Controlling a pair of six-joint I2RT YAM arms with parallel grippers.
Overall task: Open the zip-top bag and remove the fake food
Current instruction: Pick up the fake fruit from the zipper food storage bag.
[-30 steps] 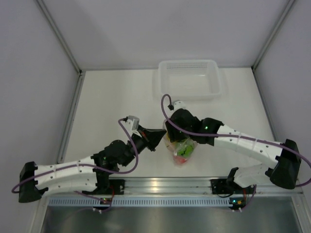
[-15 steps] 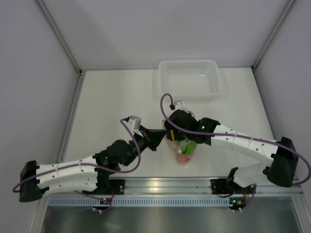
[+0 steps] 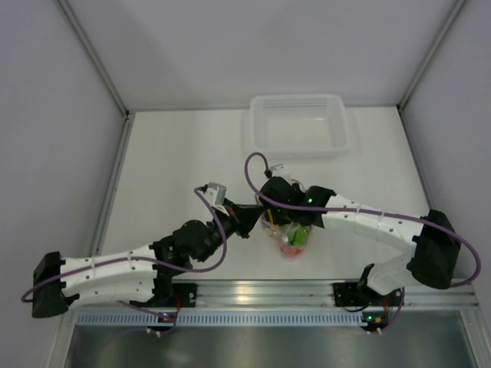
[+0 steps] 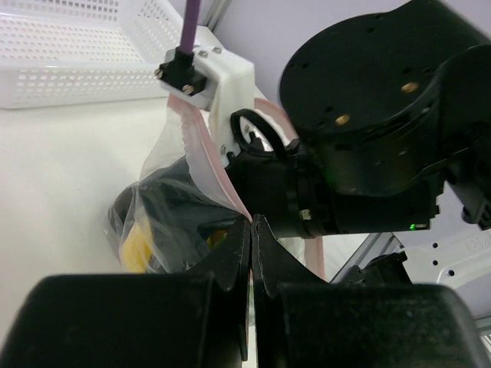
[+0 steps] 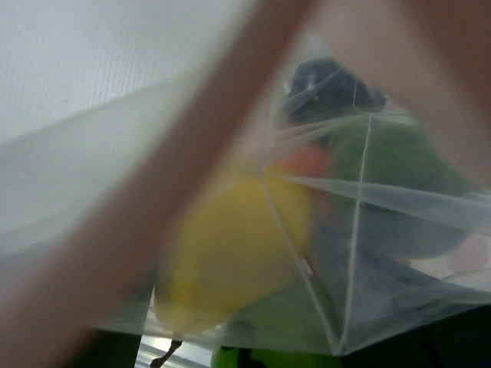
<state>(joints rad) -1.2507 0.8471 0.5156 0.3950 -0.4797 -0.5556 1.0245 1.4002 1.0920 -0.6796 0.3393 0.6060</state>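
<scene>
The clear zip-top bag [image 3: 292, 239] stands on the table between the two arms, its mouth upward. My left gripper [image 4: 252, 223] is shut on the bag's pink zip strip [image 4: 201, 146], holding that edge up. My right gripper [image 3: 281, 218] points down into the bag's mouth from the right. Its dark fingers [image 5: 453, 349] show only at the bottom corners of the right wrist view, far apart. Fake food fills the bag: a yellow fruit [image 5: 230, 257], a green one [image 5: 395, 192], a dark purple one [image 5: 330, 88] and a red one [image 3: 289, 251].
A white perforated tray [image 3: 298, 146] sits at the back of the table, beyond the bag. White walls enclose the table on the left, back and right. A metal rail [image 3: 253, 291] runs along the near edge by the arm bases.
My right wrist has shifted a little left and lower into the bag's mouth, and its arm has swung left with it. The left gripper stays shut on the zip strip.
</scene>
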